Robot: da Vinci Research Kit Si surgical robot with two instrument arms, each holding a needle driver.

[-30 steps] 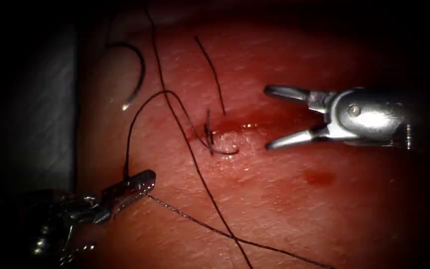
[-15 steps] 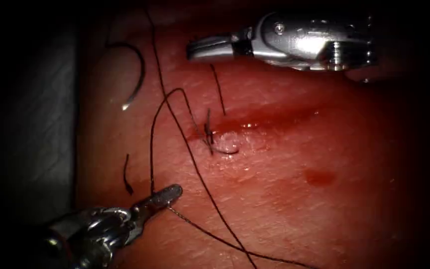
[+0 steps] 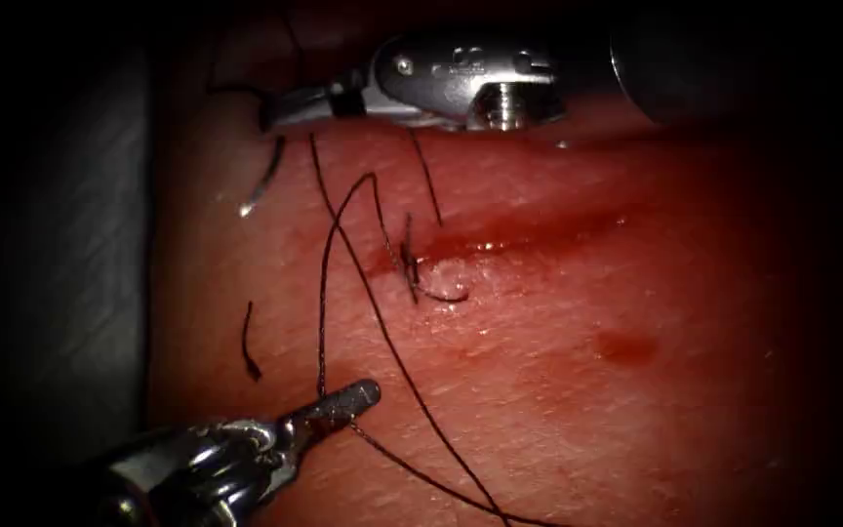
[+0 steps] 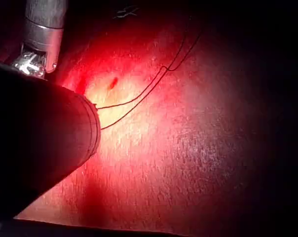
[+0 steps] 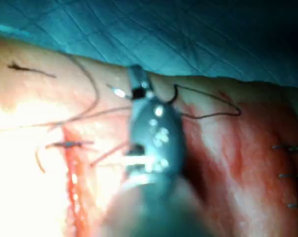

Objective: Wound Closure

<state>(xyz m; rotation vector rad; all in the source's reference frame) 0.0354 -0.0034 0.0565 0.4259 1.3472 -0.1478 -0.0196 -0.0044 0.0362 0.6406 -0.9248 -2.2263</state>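
The curved needle (image 3: 267,168) lies loose on the tissue (image 3: 558,390), far left of the cut (image 3: 500,239), its tip (image 3: 244,208) on the surface. My right tool (image 3: 270,115) reaches in along the far edge, jaws shut, tips over the needle's upper curve; I cannot tell whether they touch it. It also shows from behind as the right tool (image 5: 138,81), beside the needle's bright tip (image 5: 118,92). My left tool (image 3: 368,393) is shut on the thread (image 3: 323,293), which rises, loops and drops to the stitch (image 3: 409,262) at the cut's left end.
A short cut end of thread (image 3: 248,344) lies left of the left tool. Another thread strand (image 3: 412,400) crosses the tissue towards the near edge. Red fluid (image 3: 624,345) spots the tissue right of the stitch. A blue drape (image 5: 198,34) lies beyond the tissue.
My right tool shut, rose from right of the stitch and travelled left along the far edge to the needle. My left tool slid right with the thread, narrowing the loop.
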